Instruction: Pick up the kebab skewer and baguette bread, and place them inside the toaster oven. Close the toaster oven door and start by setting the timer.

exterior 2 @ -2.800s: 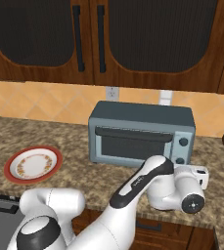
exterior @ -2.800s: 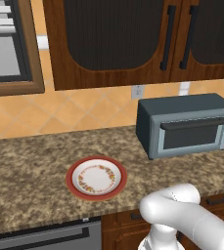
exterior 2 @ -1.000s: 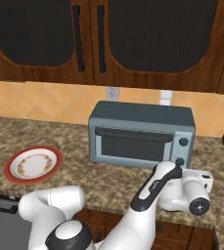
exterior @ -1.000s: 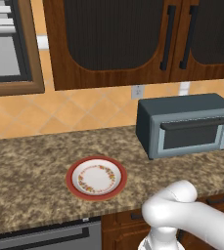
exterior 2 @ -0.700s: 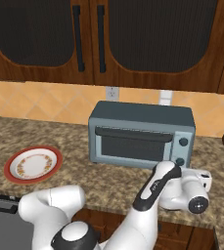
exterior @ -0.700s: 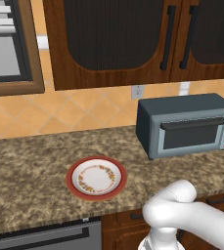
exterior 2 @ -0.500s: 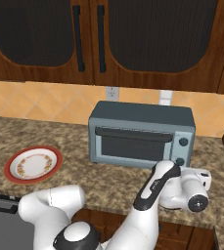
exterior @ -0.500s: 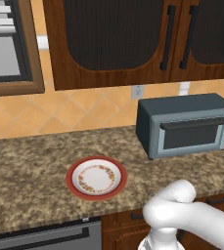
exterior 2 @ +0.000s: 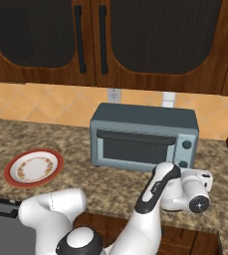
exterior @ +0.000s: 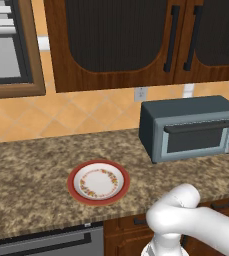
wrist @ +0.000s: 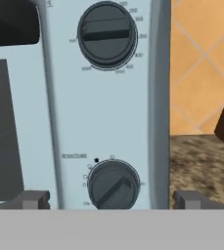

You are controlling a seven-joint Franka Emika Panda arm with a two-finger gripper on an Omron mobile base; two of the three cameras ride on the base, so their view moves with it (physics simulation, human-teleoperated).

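Only my arm has moved since earlier. Wide-open tool [wrist: 110, 199] faces the blue-grey metal toaster oven [exterior 2: 144, 135], its lower knob [wrist: 112, 184] between the fingertips [wrist: 33, 199].

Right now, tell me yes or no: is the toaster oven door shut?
Yes, the toaster oven door stands upright, flush against the toaster oven.

Base cameras flanking; hand camera close
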